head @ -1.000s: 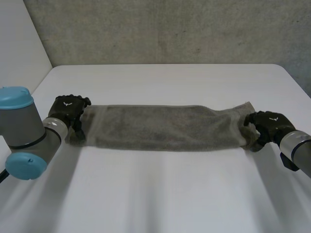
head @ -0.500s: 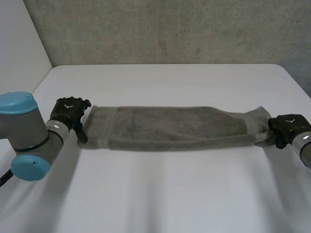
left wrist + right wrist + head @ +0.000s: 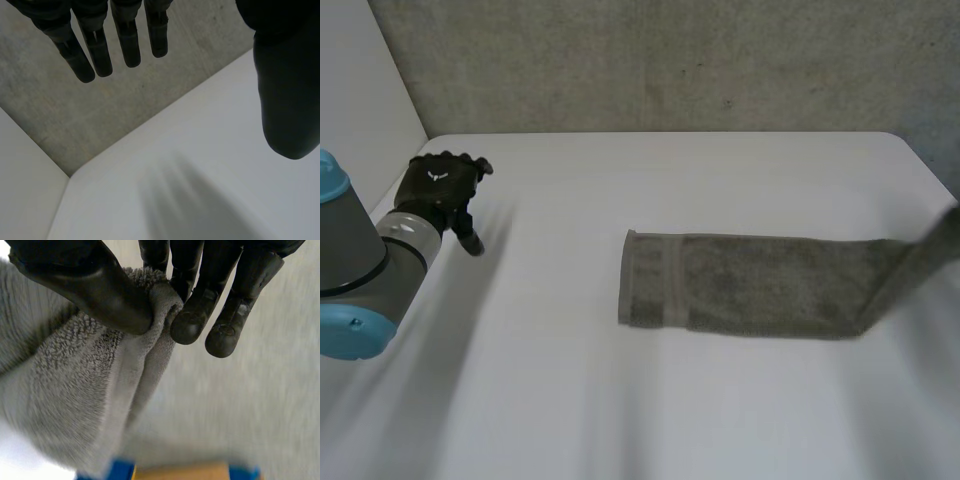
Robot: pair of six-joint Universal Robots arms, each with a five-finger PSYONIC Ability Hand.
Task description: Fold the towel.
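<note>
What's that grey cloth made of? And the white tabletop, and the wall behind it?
Long grey towel: looks like looped terry, probably cotton. The right wrist view shows fuzzy pile where the right hand pinches it, and the head view shows a flatter woven band near its free end.
White table: smooth and matte, perhaps laminate; the look leaves it open.
Grey wall: rough and mottled, concrete-like.

The towel (image 3: 760, 285) lies on the table's (image 3: 570, 400) right half, its right end up off the surface in the right hand (image 3: 90, 285). The left hand (image 3: 438, 185) is far left, well apart.
</note>
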